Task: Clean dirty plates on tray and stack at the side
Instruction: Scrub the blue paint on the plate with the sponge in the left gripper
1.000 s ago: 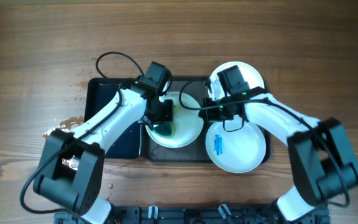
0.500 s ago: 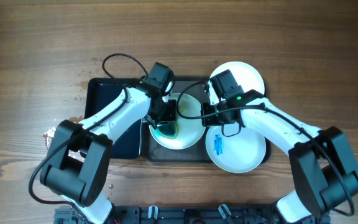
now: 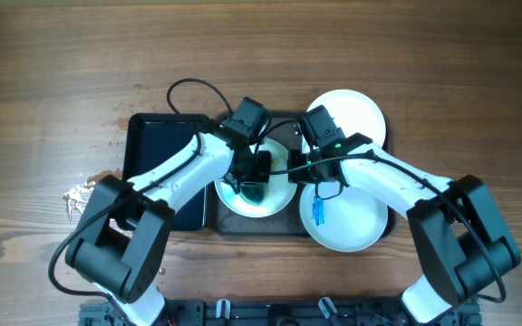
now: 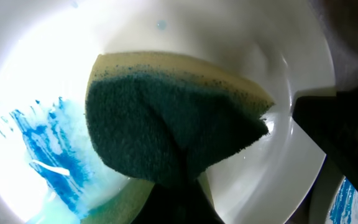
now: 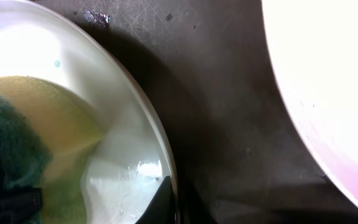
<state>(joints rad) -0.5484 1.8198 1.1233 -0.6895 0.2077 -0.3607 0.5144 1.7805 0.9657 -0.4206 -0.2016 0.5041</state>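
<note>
Three white plates lie on the dark grey tray [image 3: 252,224]. The middle plate [image 3: 276,195] carries a wet blue smear [image 4: 48,155]. My left gripper [image 3: 254,172] is shut on a green and yellow sponge [image 4: 173,124] and presses it onto this plate. My right gripper [image 3: 295,169] is shut on the plate's right rim [image 5: 142,112]; its fingertips [image 5: 166,199] pinch the edge. A second plate [image 3: 356,226] at the front right has a blue smear [image 3: 316,213]. The third plate [image 3: 359,109] at the back right looks clean.
A smaller glossy black tray [image 3: 161,154] lies just left of the grey tray. Crumpled bits [image 3: 80,192] and wet spots lie on the wooden table at the left. Both arms cross over the trays.
My left gripper has moved right across the middle plate with the sponge, leaving a blue-green wet trail. My right gripper has stayed at the plate's right rim.
</note>
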